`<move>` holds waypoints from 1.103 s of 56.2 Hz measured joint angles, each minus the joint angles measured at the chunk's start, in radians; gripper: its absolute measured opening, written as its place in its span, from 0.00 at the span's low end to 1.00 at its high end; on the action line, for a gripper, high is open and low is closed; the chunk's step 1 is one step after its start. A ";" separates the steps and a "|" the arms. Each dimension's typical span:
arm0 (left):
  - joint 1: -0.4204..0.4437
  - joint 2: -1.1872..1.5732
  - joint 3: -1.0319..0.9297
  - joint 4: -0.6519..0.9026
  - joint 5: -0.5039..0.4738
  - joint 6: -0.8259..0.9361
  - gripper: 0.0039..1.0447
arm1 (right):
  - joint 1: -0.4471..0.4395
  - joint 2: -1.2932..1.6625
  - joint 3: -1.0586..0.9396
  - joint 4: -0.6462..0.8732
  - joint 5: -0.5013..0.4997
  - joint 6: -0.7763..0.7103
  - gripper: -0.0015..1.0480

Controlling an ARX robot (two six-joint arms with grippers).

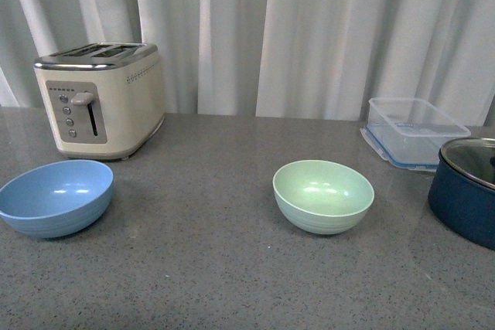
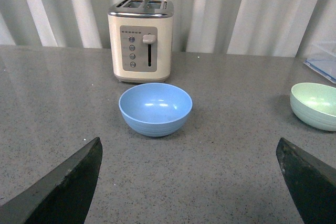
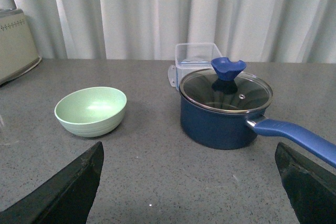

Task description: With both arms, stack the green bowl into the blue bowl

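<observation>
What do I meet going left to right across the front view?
blue bowl → toaster (behind the bowl) → green bowl → clear plastic container → navy pot, cut off by the right edge.

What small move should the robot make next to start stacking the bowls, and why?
Probably move the right tool forward toward the green bowl. The bowl sits untouched, apart from the blue bowl, and that tool is open, empty and faces it.
</observation>
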 joint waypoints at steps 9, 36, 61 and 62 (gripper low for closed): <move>0.000 0.000 0.000 0.000 0.000 0.000 0.94 | 0.000 0.000 0.000 0.000 0.000 0.000 0.90; 0.000 0.000 0.000 0.000 0.000 0.000 0.94 | 0.000 0.000 0.000 0.000 0.000 0.000 0.90; 0.000 0.000 0.000 0.000 0.000 0.000 0.94 | 0.000 0.000 0.000 0.000 0.000 0.000 0.90; 0.000 0.000 0.000 0.000 0.000 0.000 0.94 | 0.000 0.000 0.000 0.000 0.000 0.000 0.90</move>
